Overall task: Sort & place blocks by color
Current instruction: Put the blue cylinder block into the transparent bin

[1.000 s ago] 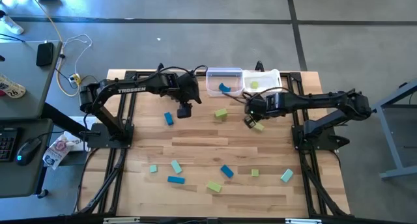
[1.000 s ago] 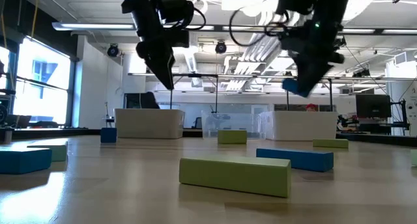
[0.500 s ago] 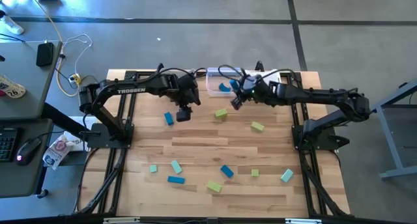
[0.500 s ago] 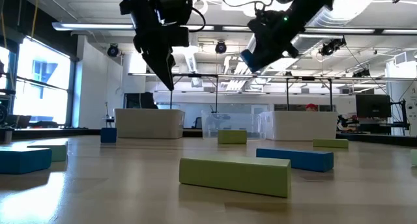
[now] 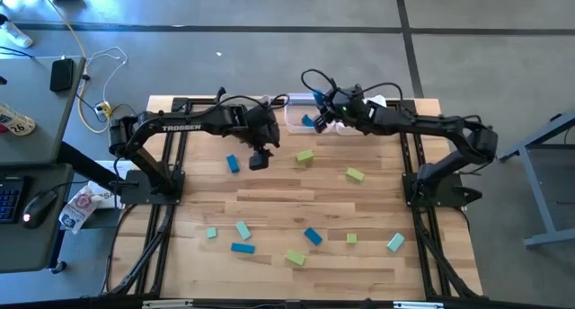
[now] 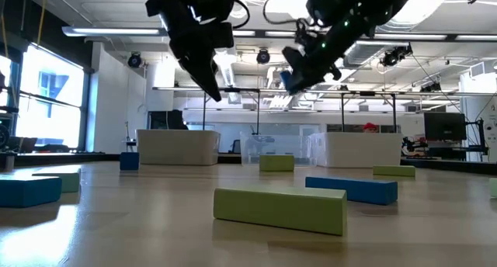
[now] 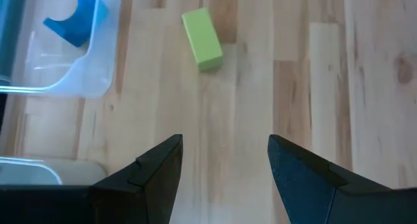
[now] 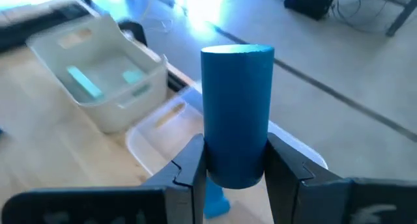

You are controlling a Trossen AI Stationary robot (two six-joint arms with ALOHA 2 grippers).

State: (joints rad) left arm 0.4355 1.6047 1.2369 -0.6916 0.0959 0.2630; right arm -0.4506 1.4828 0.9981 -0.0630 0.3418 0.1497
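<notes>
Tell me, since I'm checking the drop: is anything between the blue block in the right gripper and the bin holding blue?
Nothing visible blocks it. The right gripper is shut on a blue block above the middle bin, which is open-topped with one blue block inside. The left gripper hangs open over bare table, off to the side.

You had a wooden table with three bins at its far edge. Blocks lay scattered near the front edge, and a few more lay near the middle.
</notes>
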